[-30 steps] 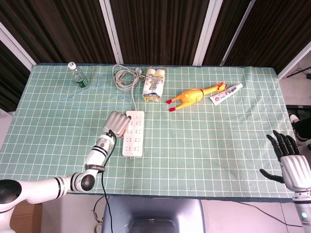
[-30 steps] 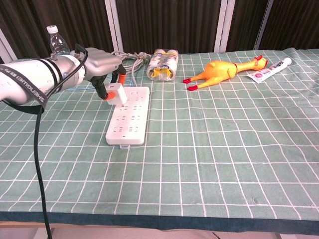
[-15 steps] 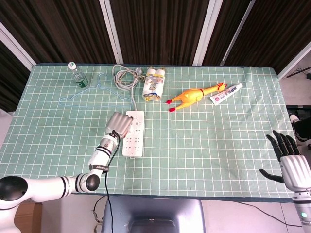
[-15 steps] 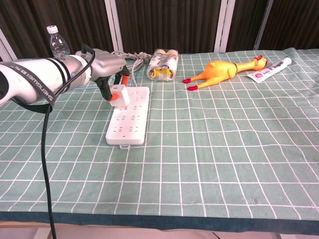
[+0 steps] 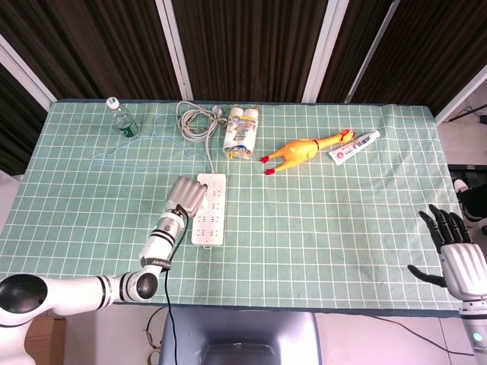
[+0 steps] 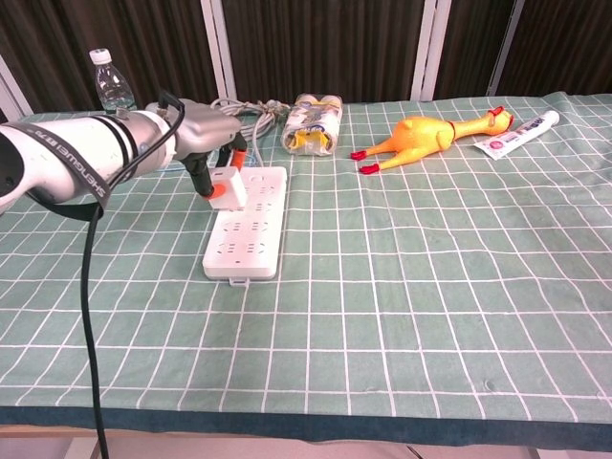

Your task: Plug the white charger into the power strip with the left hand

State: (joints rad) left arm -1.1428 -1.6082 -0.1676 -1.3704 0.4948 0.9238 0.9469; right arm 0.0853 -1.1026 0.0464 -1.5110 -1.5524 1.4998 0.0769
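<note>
A white power strip [image 5: 209, 209] [image 6: 249, 220] lies on the green checked cloth, left of centre. My left hand [image 5: 187, 193] [image 6: 206, 134] grips the small white charger [image 6: 230, 185] and holds it low over the strip's far left part; whether its prongs are in a socket is hidden. The head view hides the charger under the hand. The strip's grey cable [image 5: 194, 119] coils at the back. My right hand [image 5: 456, 255] hangs open at the table's right front corner, holding nothing.
At the back stand a water bottle [image 5: 120, 115], a thin blue wire hanger [image 5: 152, 148], a pack of yellow-white bottles [image 5: 241, 131], a rubber chicken [image 5: 300, 150] and a toothpaste tube [image 5: 354, 146]. A black cable [image 6: 86, 316] hangs from my left arm.
My left hand has barely moved with the charger, keeping it over the strip's far left part. The right hand has stayed put.
</note>
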